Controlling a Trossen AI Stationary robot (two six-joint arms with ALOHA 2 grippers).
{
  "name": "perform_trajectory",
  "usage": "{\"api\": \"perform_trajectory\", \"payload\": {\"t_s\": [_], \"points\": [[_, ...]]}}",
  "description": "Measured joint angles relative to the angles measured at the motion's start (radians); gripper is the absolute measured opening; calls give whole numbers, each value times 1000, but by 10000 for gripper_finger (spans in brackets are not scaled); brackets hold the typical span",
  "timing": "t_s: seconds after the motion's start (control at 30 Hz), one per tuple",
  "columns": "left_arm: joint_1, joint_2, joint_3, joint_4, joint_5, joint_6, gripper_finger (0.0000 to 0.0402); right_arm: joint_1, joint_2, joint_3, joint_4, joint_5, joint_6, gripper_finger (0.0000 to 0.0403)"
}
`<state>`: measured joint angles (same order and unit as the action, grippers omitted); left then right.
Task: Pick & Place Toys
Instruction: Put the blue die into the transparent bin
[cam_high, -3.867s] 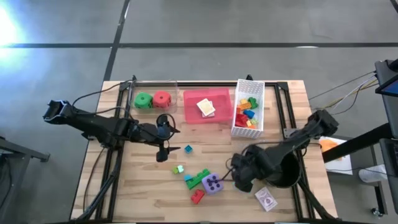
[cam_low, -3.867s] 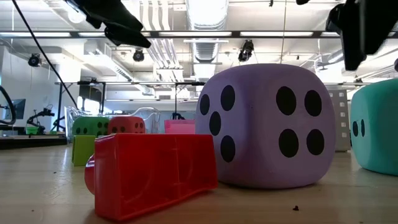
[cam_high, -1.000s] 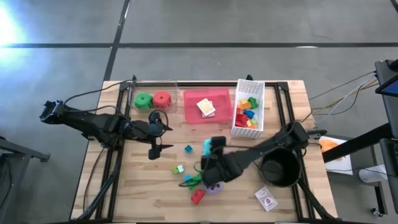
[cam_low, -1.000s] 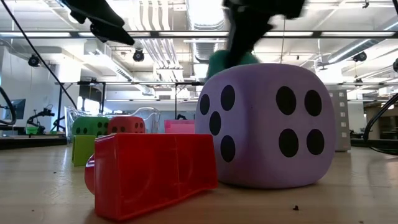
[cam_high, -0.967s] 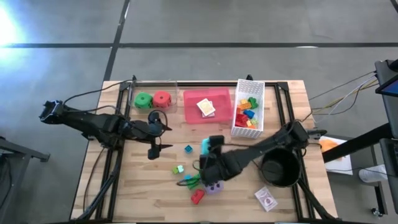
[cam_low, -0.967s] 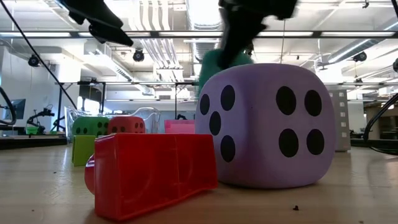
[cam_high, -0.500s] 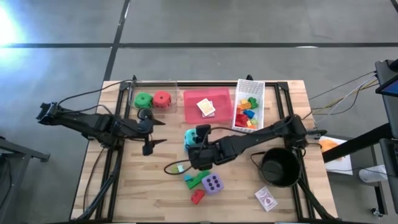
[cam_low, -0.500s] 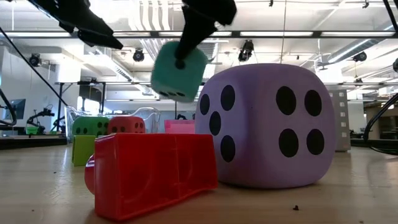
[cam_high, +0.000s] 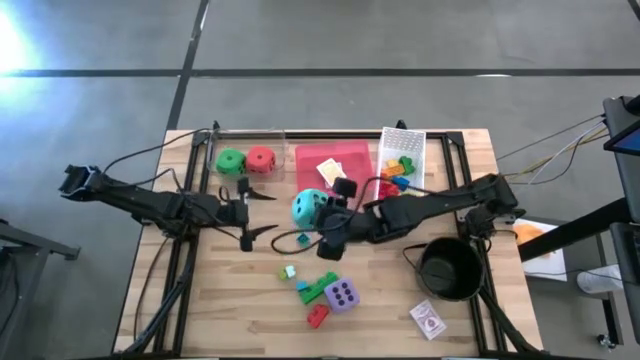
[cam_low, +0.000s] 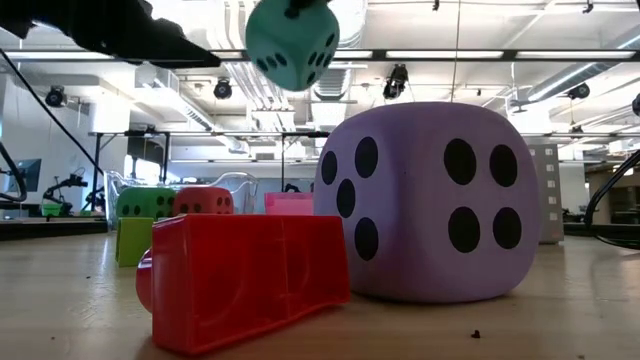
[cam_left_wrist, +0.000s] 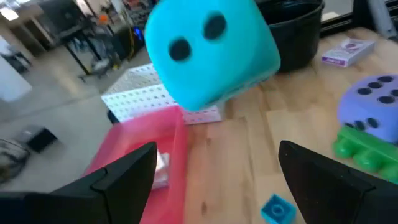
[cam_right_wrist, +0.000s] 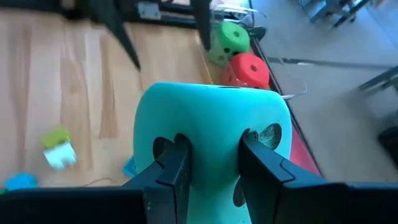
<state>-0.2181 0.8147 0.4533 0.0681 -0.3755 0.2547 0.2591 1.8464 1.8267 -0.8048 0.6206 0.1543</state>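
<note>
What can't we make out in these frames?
- Black pot contents: high view, interior too dark.
- Card on the pink tray: high view, too small to read.
- Right gripper in low view: cut off by the top edge above the teal die.

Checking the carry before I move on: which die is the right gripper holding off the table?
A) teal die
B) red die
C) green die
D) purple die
A: the right gripper is shut on the teal die, which hangs above the purple die in the low view.
</note>
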Motion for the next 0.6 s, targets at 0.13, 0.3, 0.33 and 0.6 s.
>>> {"api": "perform_trajectory", "payload": {"t_s": [0.13,0.3,0.33,0.6], "points": [[-13,72,-25,137,-67,128,337,-25,-35,1,15,-63,91,101],[-52,181,-24,320,-101,322,337,-56,-43,1,8,-103,176,101],[-62,200,-24,352,-110,359,337,-61,-43,1,9,-110,184,101],[-84,276,25,439,-238,445,337,-77,-45,1,67,-188,191,101]]}}
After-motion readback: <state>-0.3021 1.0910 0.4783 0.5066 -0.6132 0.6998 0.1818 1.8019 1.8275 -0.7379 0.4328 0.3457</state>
